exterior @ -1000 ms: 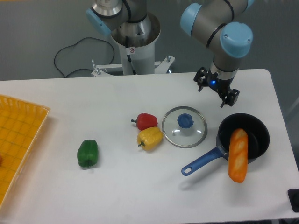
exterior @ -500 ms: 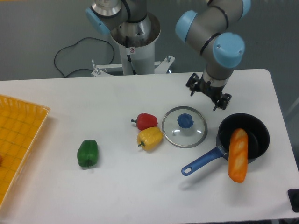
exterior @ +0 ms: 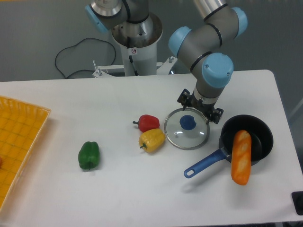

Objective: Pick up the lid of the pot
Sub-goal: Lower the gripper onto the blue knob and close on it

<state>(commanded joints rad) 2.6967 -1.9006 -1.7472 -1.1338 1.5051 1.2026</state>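
Our gripper [exterior: 200, 109] is spread wide and empty. The pot lid [exterior: 187, 139] looks hard and easy to break; we should pinch its blue knob [exterior: 188, 123].

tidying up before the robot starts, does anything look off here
Yes: the orange bread loaf isn't fully inside the black pan; it lies across the near rim, with its lower end sticking out beyond it.

White bench [exterior: 132, 198], yellow crate [exterior: 21, 127] at left, green pepper [exterior: 89, 156] well apart from the rest, red pepper [exterior: 149, 123] near yellow pepper [exterior: 152, 140], transparent pot lid [exterior: 189, 138] with blue knob, black pan [exterior: 263, 142] with blue handle at right.
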